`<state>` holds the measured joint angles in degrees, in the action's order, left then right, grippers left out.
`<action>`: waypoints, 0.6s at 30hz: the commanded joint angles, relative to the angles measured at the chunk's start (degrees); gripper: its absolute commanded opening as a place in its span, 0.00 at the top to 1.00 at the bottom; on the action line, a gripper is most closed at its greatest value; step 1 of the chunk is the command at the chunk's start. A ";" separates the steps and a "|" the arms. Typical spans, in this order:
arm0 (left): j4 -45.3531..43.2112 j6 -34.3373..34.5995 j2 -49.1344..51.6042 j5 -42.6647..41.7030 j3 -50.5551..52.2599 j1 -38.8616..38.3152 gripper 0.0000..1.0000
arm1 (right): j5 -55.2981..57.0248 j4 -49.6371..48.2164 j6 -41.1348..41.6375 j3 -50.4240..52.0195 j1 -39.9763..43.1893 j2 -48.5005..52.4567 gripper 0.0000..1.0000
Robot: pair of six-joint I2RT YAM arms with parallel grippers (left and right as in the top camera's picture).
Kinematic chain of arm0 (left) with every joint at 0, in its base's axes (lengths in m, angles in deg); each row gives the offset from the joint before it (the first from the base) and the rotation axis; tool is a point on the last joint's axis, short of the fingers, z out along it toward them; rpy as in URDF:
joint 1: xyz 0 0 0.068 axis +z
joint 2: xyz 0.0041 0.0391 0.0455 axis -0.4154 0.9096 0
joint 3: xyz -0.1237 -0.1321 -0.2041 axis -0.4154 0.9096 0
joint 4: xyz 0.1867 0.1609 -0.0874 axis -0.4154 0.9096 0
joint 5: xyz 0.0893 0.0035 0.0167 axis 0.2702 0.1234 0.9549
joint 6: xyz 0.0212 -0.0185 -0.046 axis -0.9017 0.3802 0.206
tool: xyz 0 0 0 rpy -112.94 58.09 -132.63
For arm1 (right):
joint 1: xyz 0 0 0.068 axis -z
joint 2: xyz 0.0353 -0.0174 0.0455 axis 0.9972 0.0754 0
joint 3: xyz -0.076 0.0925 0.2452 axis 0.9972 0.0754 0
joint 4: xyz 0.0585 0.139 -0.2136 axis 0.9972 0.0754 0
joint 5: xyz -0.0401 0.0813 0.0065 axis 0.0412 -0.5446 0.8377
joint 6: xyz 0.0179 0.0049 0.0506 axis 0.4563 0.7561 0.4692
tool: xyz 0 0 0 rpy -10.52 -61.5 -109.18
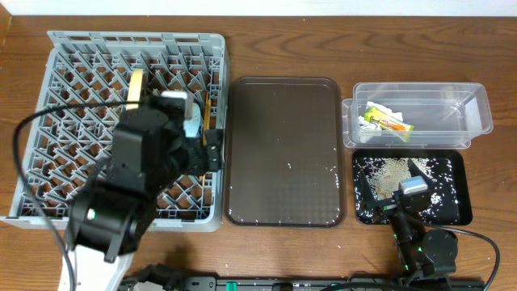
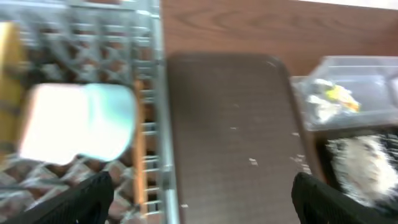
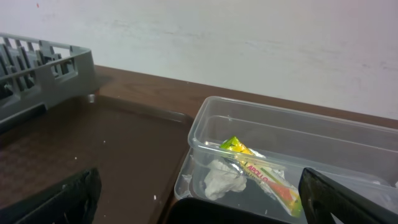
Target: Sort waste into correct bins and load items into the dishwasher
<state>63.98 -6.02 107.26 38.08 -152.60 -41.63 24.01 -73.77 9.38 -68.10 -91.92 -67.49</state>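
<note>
Your left gripper (image 2: 202,186), fingers spread wide and empty, has the light blue bowl (image 2: 115,121) ahead in the dish rack (image 2: 157,74), off toward its rack-side finger (blurred there), while the right gripper (image 3: 202,190), equally wide, hangs well apart over the black tray (image 1: 454,212).

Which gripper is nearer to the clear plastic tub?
Right. The right gripper is over the black tray, next to the clear tub; the left gripper is over the dish rack, beyond the brown tray.
</note>
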 commanded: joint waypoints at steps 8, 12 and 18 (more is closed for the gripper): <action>-23.19 -2.54 -22.69 12.96 25.90 8.24 0.08 | 0.37 0.24 -0.50 0.09 0.28 -0.09 0.01; -29.33 -2.51 -31.04 11.41 34.99 11.02 0.08 | 0.37 0.26 -0.50 0.09 0.28 -0.09 0.01; -36.89 -2.49 -42.66 10.12 46.45 13.18 0.08 | 0.37 0.26 -0.50 0.09 0.28 -0.09 0.01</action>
<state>29.43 -8.05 69.62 49.03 -110.52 -29.36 24.20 -73.77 9.38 -68.10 -91.92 -67.49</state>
